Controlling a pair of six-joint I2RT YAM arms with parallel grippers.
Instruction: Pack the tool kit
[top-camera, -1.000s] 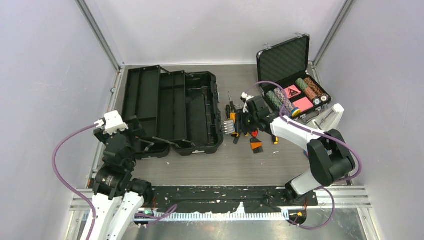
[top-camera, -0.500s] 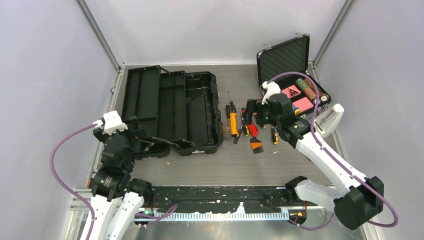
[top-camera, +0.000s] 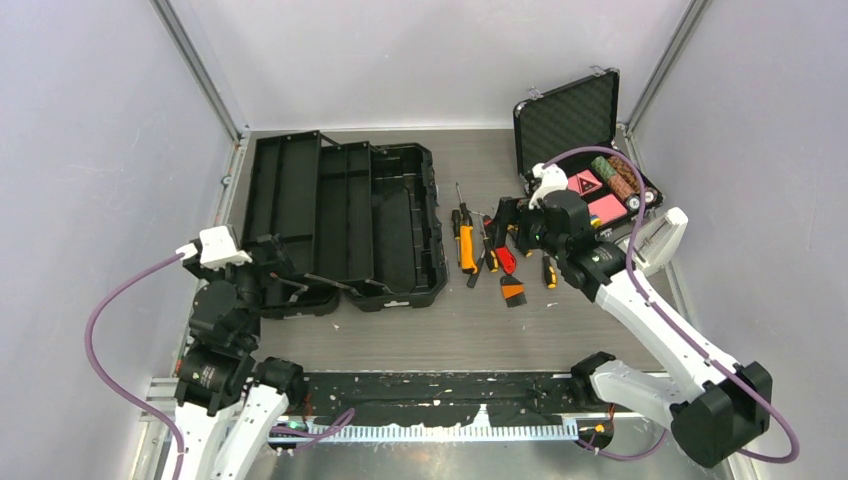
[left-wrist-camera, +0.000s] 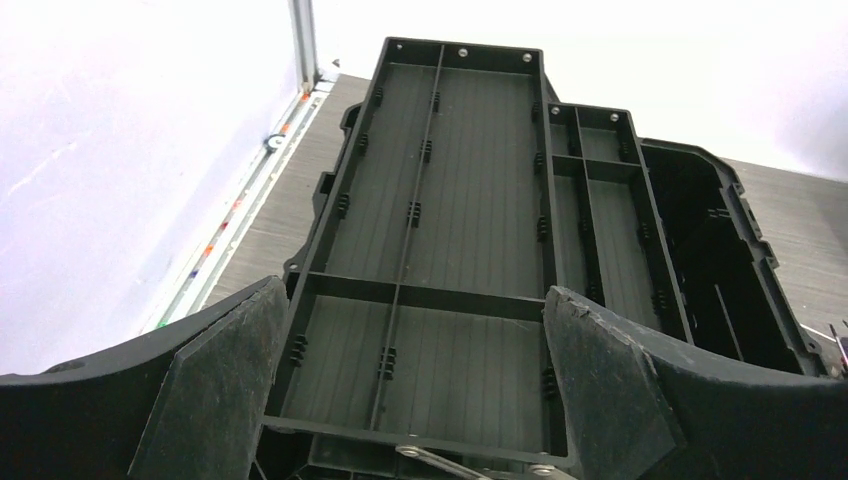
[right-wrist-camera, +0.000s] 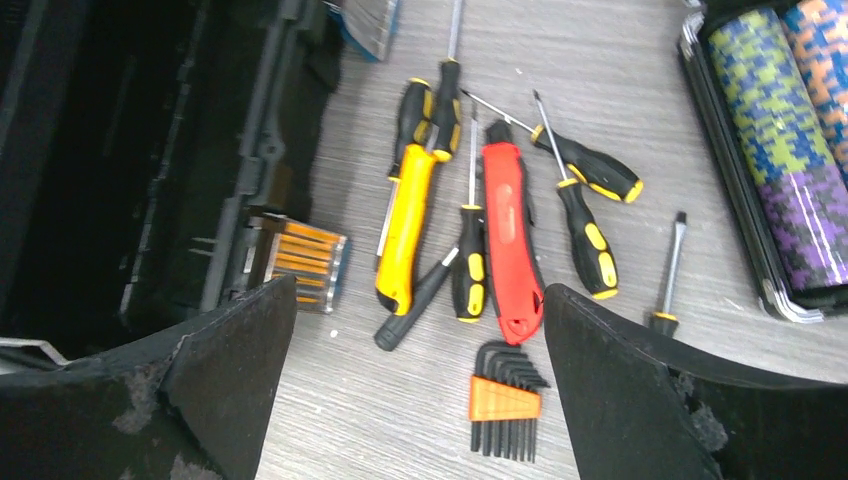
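Grey table (top-camera: 480, 320), tools (right-wrist-camera: 510, 240) beneath right pincer (right-wrist-camera: 417, 292)

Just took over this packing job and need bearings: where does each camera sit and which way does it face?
Top external: above and behind the bases, looking down on the table; left arm and right arm show.
Left wrist: looks forward along the open toolbox; the open left gripper frames the bottom.
Right wrist: looks down on the hand tools; the open right gripper frames them.
Shared: top external and right wrist both show the red knife.
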